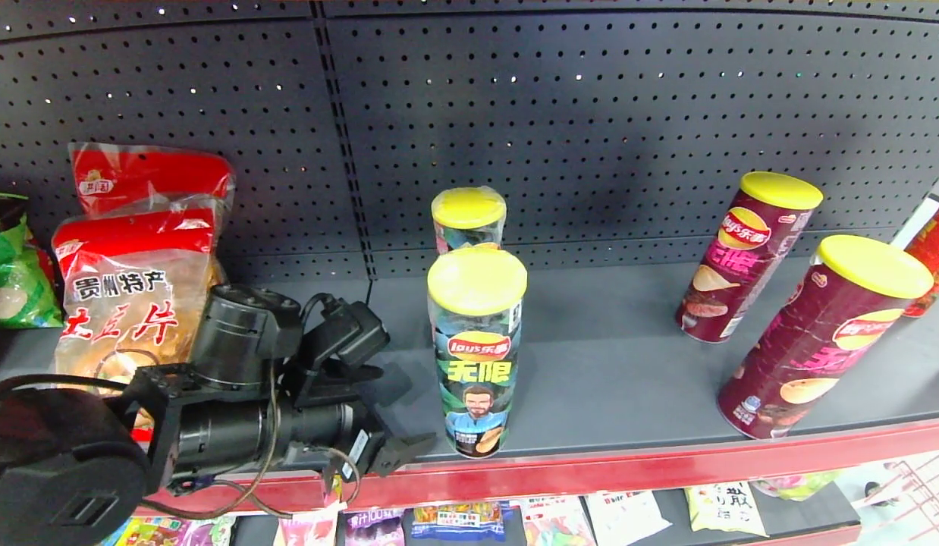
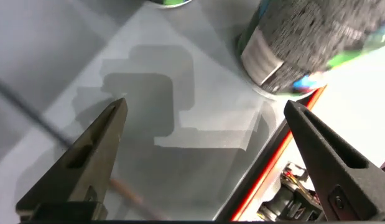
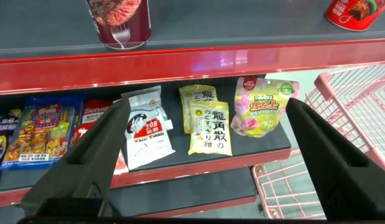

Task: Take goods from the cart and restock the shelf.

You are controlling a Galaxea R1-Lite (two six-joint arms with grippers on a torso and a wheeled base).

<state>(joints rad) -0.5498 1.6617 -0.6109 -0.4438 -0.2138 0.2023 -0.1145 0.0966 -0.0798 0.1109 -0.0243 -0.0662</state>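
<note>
Head view: nearest the camera, the left gripper lies low over the front of the grey metal shelf, its jaws spread wide with nothing between them. Just beside it, clear of the jaws, a green-and-blue cardboard crisp tube with a yellow plastic lid stands upright near the shelf's red front lip. A second tube of the same kind stands directly behind it, by the dark perforated back panel. Well apart to the right stand a maroon crisp tube with a yellow lid and, nearer the lip, another maroon tube. Behind the arm stand clear plastic bags of crisps with red tops. Left wrist view: the left gripper holds its jaws wide over bare shelf; the base of the green-and-blue tube stands beyond the jaw tips, untouched, near the red lip. Right wrist view: the right gripper, jaws wide and empty, faces a lower shelf carrying a white flat packet, yellow flat packets and a green-and-pink pouch. A pink wire cart stands just beside that lower shelf.
</note>
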